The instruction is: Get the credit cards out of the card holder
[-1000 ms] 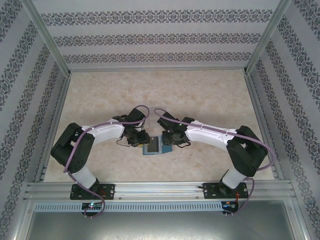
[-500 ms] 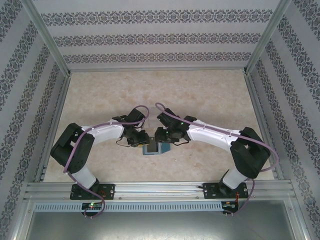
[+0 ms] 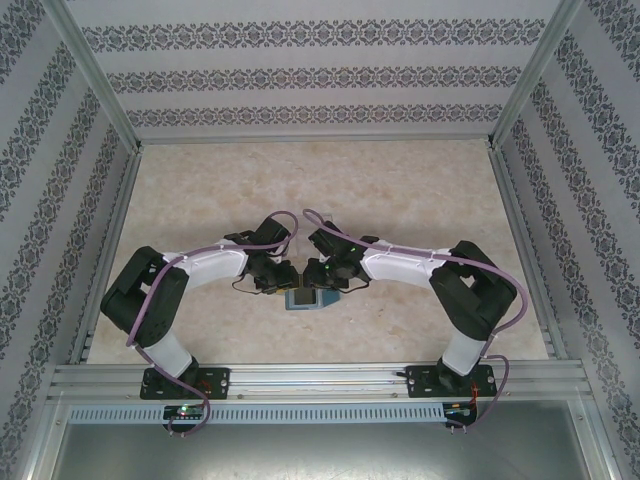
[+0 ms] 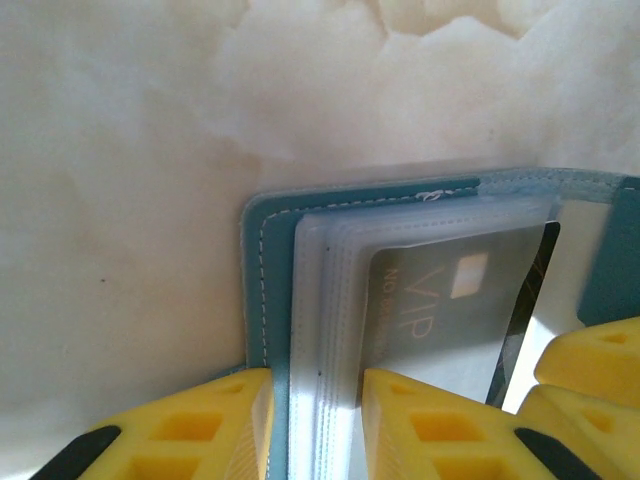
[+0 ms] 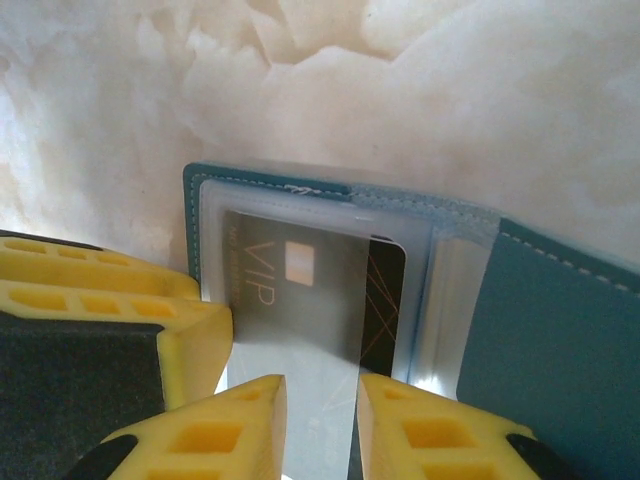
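Note:
The teal card holder lies open on the table between my two grippers. My left gripper is shut on its left edge: the teal cover and the stack of clear sleeves fill the gap between the yellow fingers. A grey credit card marked VIP sits in the top sleeve, its dark right end showing. My right gripper stands over the near edge of that sleeve, jaws a narrow gap apart. The holder's other panel lies to the right.
Pale marbled tabletop stretches beyond the holder. Patterned walls and metal posts fence the workspace. My left gripper's yellow fingers sit close beside the right gripper, and the right gripper's fingers crowd the left wrist view.
The right arm has moved left over the holder, to its card side, and its jaws have narrowed. The left arm has stayed put.

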Controlling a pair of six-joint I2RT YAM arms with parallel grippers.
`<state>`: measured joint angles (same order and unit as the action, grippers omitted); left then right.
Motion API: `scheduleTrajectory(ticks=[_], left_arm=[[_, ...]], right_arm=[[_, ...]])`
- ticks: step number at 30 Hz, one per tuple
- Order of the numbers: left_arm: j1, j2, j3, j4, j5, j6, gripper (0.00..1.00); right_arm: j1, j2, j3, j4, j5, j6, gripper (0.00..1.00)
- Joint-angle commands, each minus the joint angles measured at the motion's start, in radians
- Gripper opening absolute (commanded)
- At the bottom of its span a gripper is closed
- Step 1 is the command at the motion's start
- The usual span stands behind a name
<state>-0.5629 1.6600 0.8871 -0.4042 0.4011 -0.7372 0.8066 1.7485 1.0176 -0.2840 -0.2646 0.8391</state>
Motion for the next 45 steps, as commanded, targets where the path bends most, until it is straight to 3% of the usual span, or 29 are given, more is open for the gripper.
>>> scheduleTrajectory(ticks=[1,18,33,45], left_arm=[[-0.015,0.021,-0.037,0.01,0.002,0.009,0.29],[-0.016,0.015,-0.032,0.005,-0.001,0.013,0.28],[-0.017,-0.033,0.013,-0.038,0.003,0.011,0.28],[-0.039,-0.032,0.061,-0.047,0.025,0.007,0.27]], right_arm=[[-0.01,0.026,-0.015,0.026,-0.019,0.012,0.25],[-0.014,0.02,0.001,-0.118,0.102,-0.024,0.28],[-0.027,-0.055,-0.008,-0.079,0.056,-0.018,0.33],[-0.061,-0.014,-0.057,-0.021,0.0,-0.025,0.31]])
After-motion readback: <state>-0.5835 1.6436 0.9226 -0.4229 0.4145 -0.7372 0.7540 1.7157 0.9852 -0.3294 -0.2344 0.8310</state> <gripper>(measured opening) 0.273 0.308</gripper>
